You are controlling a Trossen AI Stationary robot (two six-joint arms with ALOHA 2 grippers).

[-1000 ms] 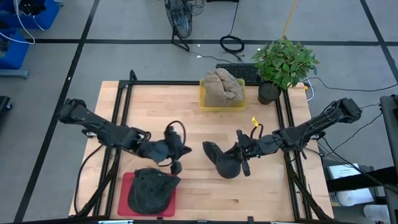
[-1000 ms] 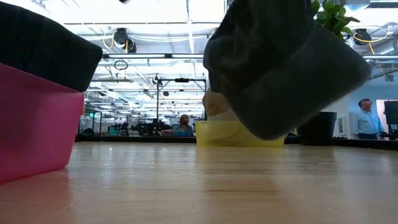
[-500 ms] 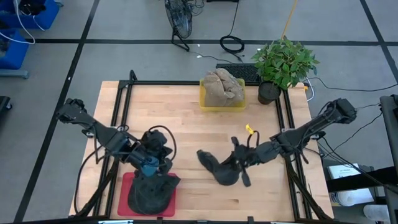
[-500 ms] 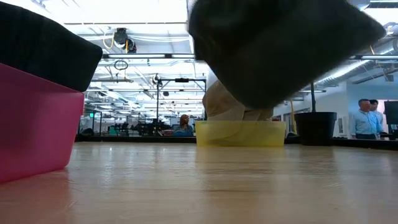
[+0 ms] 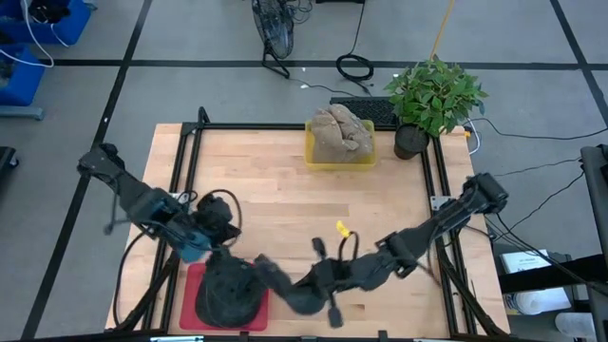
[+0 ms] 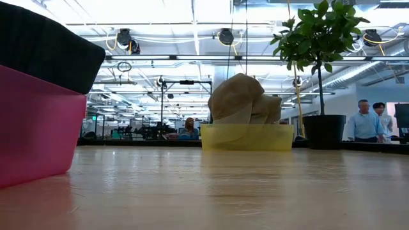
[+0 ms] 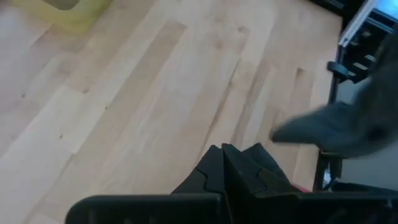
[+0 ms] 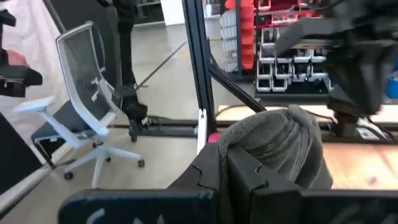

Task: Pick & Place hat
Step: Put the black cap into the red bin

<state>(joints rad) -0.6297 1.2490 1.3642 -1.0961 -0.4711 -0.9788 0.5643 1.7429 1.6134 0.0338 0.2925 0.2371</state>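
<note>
A dark grey hat [image 5: 283, 288] is in my right gripper [image 5: 312, 283], just right of the red bin [image 5: 193, 281] at the near left. The hat also shows in the right wrist view [image 8: 283, 143]. A second dark hat [image 5: 226, 294] lies in the red bin and rises above its rim in the low view [image 6: 45, 51]. My left gripper [image 5: 217, 237] is shut and empty, just beyond the bin's far edge; its fingers [image 7: 225, 163] are closed together. A tan hat [image 5: 340, 133] sits in a yellow bin [image 5: 339, 160] at the far middle. My right gripper pinches the grey hat's bunched cloth [image 8: 249, 140] between its two fingers. It comes at the hat from the table's right side, slanting down. The hat sticks out past the fingertips toward the red bin. It is held clear of the table.
A potted plant [image 5: 432, 95] stands at the far right corner. A black frame rail [image 5: 190, 161] runs along each side of the wooden table. People stand in the room beyond the table in the low view [image 6: 364, 121].
My right gripper has carried the grey hat from the table's middle toward the near left, up to the red bin, and the hat has left the low view. My left gripper has drawn back toward the table's left edge.
</note>
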